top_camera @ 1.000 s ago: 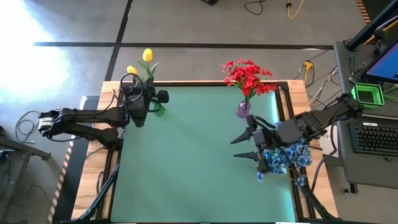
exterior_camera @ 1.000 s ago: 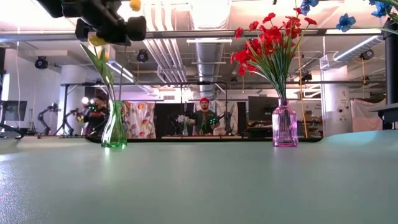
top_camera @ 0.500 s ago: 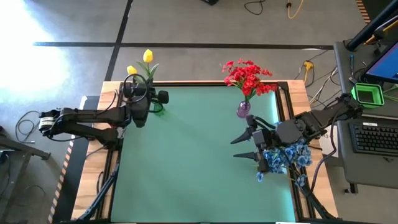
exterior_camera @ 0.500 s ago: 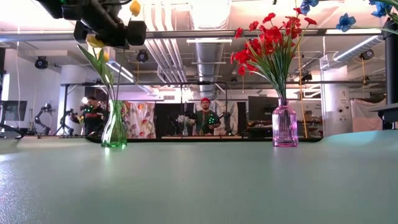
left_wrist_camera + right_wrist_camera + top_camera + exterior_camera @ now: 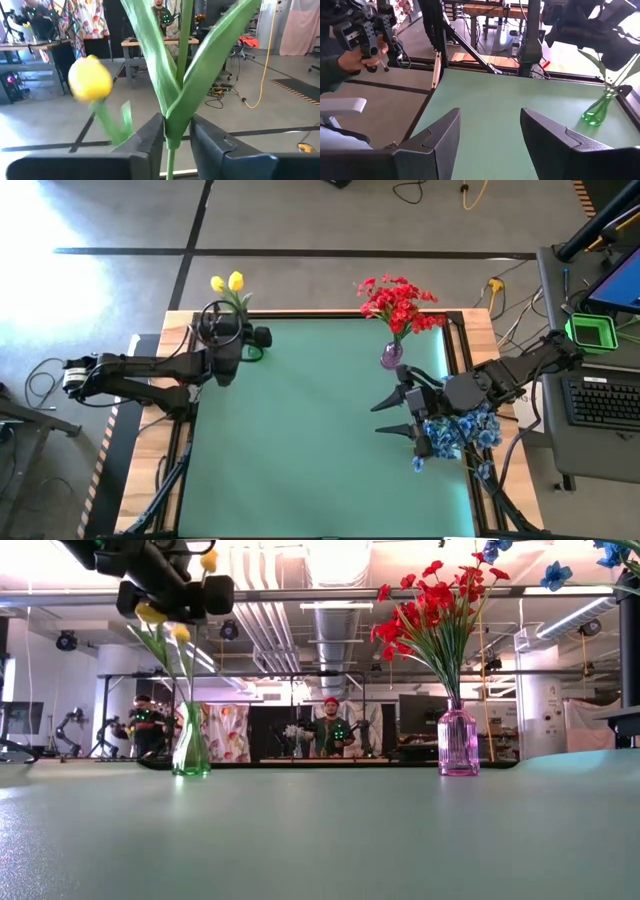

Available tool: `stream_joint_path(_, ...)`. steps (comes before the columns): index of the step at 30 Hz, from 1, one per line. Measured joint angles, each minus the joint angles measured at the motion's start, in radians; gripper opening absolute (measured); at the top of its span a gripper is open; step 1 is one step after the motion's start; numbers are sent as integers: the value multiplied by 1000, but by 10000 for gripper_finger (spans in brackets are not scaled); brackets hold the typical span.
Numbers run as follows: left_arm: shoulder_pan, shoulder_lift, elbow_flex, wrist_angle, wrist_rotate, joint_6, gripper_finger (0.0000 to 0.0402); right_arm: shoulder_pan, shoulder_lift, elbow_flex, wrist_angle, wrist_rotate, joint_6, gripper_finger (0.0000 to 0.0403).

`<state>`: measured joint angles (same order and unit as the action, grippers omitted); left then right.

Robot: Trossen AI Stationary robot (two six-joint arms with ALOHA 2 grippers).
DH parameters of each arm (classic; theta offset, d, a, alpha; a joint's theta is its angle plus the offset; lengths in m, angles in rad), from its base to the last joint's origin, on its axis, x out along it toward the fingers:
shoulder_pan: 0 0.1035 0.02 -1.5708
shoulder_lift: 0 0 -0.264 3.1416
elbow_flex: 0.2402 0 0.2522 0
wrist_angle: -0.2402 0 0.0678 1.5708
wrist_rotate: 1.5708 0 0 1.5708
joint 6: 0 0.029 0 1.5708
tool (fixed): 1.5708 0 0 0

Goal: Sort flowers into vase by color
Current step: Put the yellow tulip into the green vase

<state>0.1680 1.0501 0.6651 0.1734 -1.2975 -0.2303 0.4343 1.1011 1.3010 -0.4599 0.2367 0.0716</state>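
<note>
High view: the left arm's camera housing partly covers the green vase point(image 5: 190, 752) at the table's point(image 5: 310, 440) far left corner, and the two yellow flowers point(image 5: 228, 282) and their green leaves show above it. In the left wrist view the left gripper point(image 5: 176, 137) has its fingers set close on either side of a green stem point(image 5: 182, 45), slightly parted; whether they touch it is hard to tell. One yellow head there is blurred. The low view shows the green vase upright with yellow flowers in it, the arm cut off at the top edge. The pink vase point(image 5: 391, 356) holds the red flowers point(image 5: 398, 300) near the far right. The right gripper point(image 5: 392, 416) hovers with fingers apart and empty, beside the blue flowers point(image 5: 462, 432), whose container is hidden.
</note>
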Motion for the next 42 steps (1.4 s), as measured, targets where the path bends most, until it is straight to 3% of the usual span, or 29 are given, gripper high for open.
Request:
stream_joint_path(10,-54,0,0,-63,7,-117,139,0,0,0,-8,0,14,199)
stream_joint_path(26,-106,0,48,-71,59,-164,201,0,0,0,-8,0,46,199)
stream_joint_path(29,-117,0,73,-93,122,-158,213,0,0,0,-9,0,61,199)
stream_joint_path(35,-124,0,158,-195,424,-143,216,1,0,0,-6,0,52,199)
stream_joint_path(38,-138,0,208,-265,443,-146,215,8,0,0,19,-1,7,199)
stream_joint_path(42,-156,0,269,-396,375,-149,215,13,0,0,47,-2,-28,199)
